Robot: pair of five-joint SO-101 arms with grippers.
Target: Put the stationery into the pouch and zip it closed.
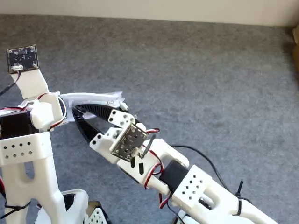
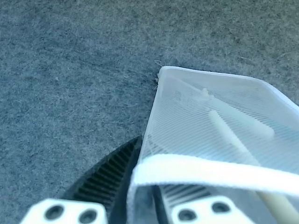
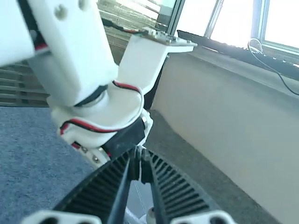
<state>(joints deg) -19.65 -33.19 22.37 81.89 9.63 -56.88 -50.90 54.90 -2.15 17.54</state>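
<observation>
A white mesh pouch (image 1: 93,99) is held above the grey carpet beside the left arm (image 1: 32,116). In the left wrist view the pouch (image 2: 210,116) holds pale pens (image 2: 233,135), and its white zipper band (image 2: 210,170) runs across my left gripper (image 2: 145,186), which is shut on that edge. My right gripper (image 1: 76,112) comes in from the lower right. Its black fingers meet above the pouch, close to the left arm. In the right wrist view the right gripper (image 3: 138,158) is shut at the tips on nothing, just under the left arm's wrist (image 3: 93,79).
Grey carpet (image 1: 201,74) stretches open to the right and towards the far wall (image 1: 149,9). A brown object (image 1: 295,46) sits at the right edge. The left arm crowds the lower left, and the right arm's cables (image 1: 205,161) trail behind it.
</observation>
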